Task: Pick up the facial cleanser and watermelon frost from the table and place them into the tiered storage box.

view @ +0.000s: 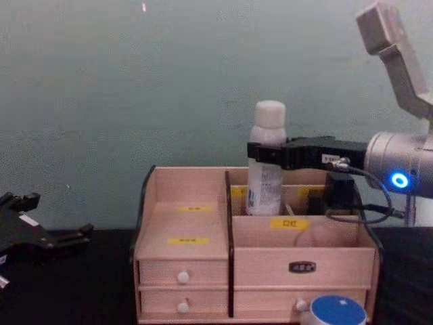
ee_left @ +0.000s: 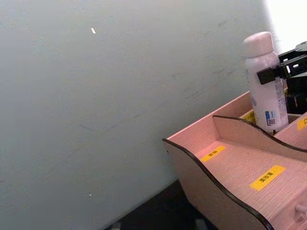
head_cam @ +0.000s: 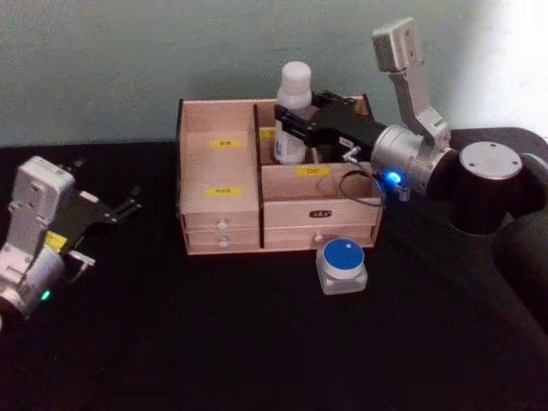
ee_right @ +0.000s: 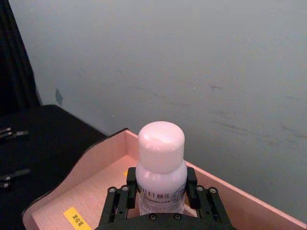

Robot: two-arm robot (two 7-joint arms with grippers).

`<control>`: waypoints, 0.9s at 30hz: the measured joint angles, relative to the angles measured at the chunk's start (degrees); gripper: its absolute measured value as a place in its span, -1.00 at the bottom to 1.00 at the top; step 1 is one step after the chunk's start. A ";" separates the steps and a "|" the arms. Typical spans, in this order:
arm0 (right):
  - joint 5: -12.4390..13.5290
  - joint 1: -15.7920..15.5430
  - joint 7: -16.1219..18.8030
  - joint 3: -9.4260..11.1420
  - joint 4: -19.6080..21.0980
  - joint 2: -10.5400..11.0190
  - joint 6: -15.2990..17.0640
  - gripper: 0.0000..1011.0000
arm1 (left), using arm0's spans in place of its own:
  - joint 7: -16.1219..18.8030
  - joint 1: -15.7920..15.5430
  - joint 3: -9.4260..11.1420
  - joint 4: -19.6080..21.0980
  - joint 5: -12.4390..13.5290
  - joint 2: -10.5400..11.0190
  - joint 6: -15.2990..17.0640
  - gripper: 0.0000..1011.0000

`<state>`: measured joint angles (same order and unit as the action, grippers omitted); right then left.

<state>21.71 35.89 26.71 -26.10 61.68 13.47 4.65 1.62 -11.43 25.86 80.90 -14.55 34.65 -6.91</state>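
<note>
The facial cleanser [head_cam: 294, 86], a tall white bottle with a rounded cap, is being lowered upright into the back middle compartment of the tiered storage box [head_cam: 218, 171]. My right gripper [head_cam: 292, 122] is shut on its body just below the cap, as the right wrist view shows close up, bottle [ee_right: 160, 155] between the black fingers [ee_right: 117, 203]. The box wall hides the bottle's base. The watermelon frost [head_cam: 342, 264], a short jar with a blue lid, sits on the table in front of the box's right drawers. My left gripper [head_cam: 128, 202] is parked open at the far left.
The wooden box [view: 189, 230] sits mid-table on a black cloth with a grey-green wall close behind it. Its left stepped compartments [ee_left: 230, 163] hold nothing. Open table lies in front of the box and between it and the left arm.
</note>
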 joint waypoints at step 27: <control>-2.31 -1.03 -0.37 0.54 -3.37 -1.18 -0.67 0.19 | 0.00 0.00 0.00 0.00 0.00 0.00 0.00 0.98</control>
<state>19.40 34.85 26.35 -25.56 58.32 12.29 3.98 1.62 -11.43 25.87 80.90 -14.55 34.65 -6.91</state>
